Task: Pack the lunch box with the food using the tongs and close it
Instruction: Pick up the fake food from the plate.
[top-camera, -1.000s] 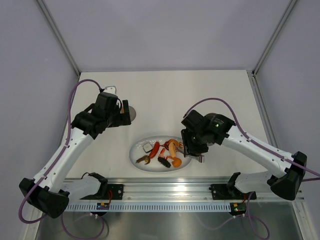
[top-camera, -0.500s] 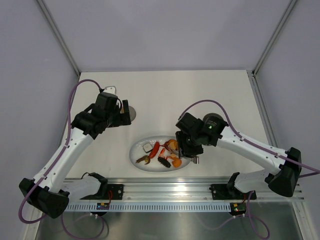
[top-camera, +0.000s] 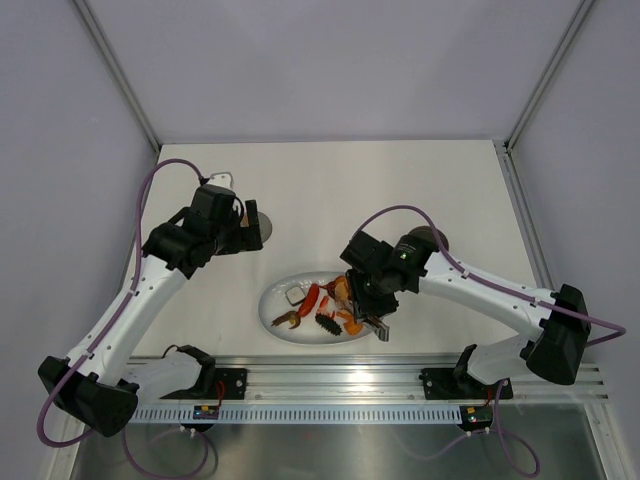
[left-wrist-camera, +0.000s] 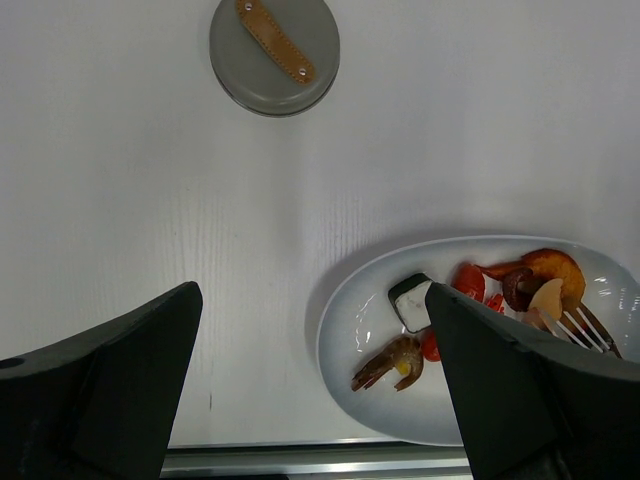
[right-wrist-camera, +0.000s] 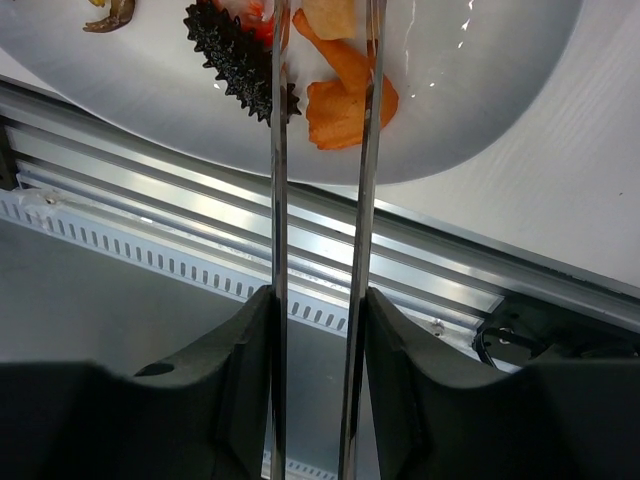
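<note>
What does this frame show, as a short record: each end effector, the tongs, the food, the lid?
left end effector: open, holding nothing, above the table near the lid
right end effector: shut on the tongs, pressing both arms
tongs: tips down among the food; whether a piece is pinched cannot be told
food: visible pieces lie on the white plate
lid: flat on the table, handle up, apart from the plate
</note>
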